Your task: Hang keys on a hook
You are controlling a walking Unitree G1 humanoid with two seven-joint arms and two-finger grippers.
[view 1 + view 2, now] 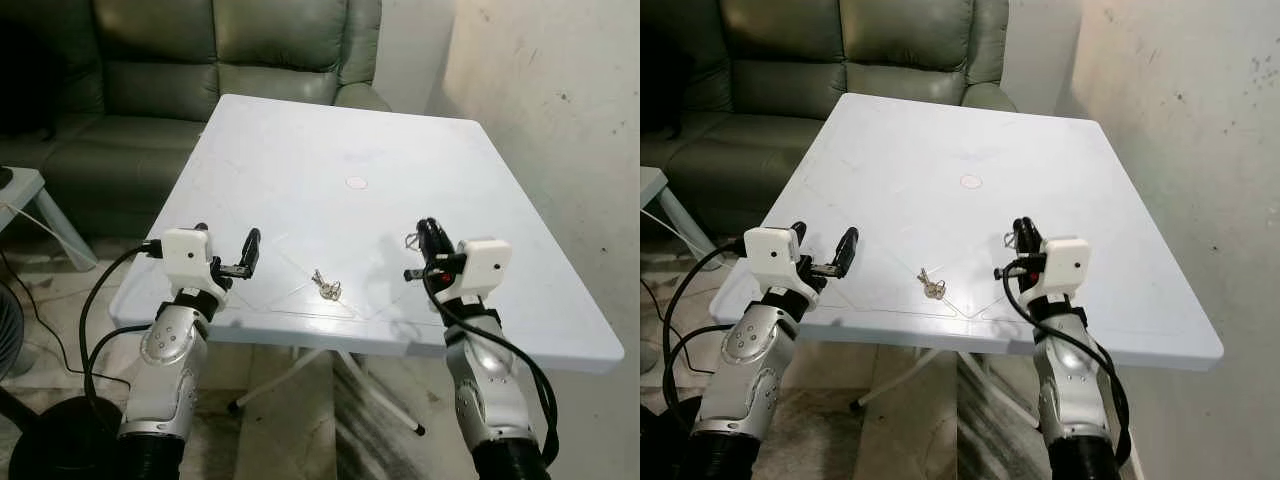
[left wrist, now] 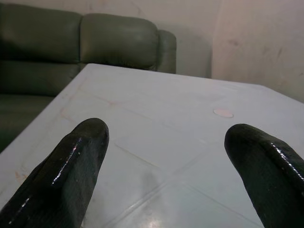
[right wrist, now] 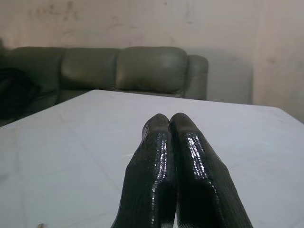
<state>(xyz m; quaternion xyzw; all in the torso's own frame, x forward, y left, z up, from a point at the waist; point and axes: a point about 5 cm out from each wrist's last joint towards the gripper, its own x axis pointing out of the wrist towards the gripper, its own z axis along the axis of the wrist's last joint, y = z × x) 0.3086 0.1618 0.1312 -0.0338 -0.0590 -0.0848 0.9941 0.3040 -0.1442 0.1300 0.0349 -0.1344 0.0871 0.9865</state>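
The keys (image 1: 327,288) lie flat on the white table (image 1: 330,130), close to its near edge and about midway between the two arms, touching neither. They are a small bunch of silvery metal, a couple of keys joined on a ring, with the ring end toward the near edge and the blades angled up and away to the left. They sit just beside a faint moulded line in the tabletop, where the diagonal creases meet. They are too small to make out their teeth or any tag. A small round mark on the table lies well beyond them, toward the sofa side.
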